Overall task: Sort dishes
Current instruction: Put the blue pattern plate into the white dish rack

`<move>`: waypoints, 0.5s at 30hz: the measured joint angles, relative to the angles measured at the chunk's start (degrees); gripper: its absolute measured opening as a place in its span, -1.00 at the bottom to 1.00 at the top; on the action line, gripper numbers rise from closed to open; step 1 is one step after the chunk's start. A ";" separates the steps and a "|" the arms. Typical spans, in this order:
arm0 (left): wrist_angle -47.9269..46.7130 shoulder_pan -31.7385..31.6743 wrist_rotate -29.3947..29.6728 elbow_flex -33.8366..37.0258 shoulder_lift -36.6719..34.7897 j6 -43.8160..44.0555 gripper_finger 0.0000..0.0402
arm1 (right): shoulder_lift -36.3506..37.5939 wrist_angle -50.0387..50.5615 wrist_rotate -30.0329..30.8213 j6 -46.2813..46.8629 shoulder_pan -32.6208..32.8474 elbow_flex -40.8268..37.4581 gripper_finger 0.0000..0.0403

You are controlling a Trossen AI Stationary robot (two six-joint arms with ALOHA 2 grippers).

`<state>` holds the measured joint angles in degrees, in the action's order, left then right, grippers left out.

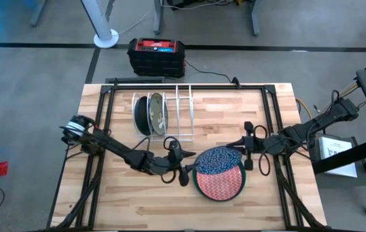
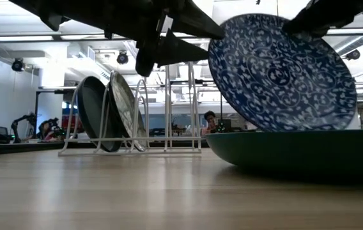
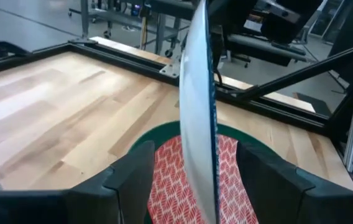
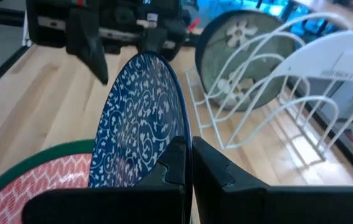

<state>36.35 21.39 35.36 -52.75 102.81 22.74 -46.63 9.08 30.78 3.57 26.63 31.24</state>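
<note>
The right gripper (image 4: 187, 163) was clamped on the rim of the blue-and-white plate (image 4: 140, 118), which stood tilted on edge over the red patterned plate (image 1: 220, 180) in the green plate (image 1: 199, 187). The left gripper (image 3: 195, 180) straddled its far rim, fingers spread, not gripping. A good hand-over probably wanted the left closing squarely before the right released. The white rack (image 1: 170, 116), beyond the blue-and-white plate, held two plates (image 1: 151, 115).

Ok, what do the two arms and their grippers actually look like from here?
Both arms are dark, slim and jointed. The left gripper and right gripper each have two black, wedge-shaped fingers. Black cables loop beside each arm, and a silvery fitting sits at the left arm's base. No markings are readable.
</note>
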 joint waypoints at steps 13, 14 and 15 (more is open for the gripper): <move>0.24 0.15 -0.26 -3.10 4.00 -1.20 -0.07 | 0.02 -8.90 0.75 -6.16 0.02 0.00 -1.00; 0.32 0.19 -0.06 -3.48 4.00 -1.71 -0.12 | 0.02 -8.92 0.75 -6.22 0.02 0.00 -1.00; 0.77 0.28 0.32 -3.75 3.97 -2.22 -0.19 | 0.02 -8.90 0.72 -6.22 0.02 0.00 -1.00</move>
<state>37.12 21.66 35.68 -56.50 106.78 20.52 -46.61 0.18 31.49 -2.64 26.65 31.24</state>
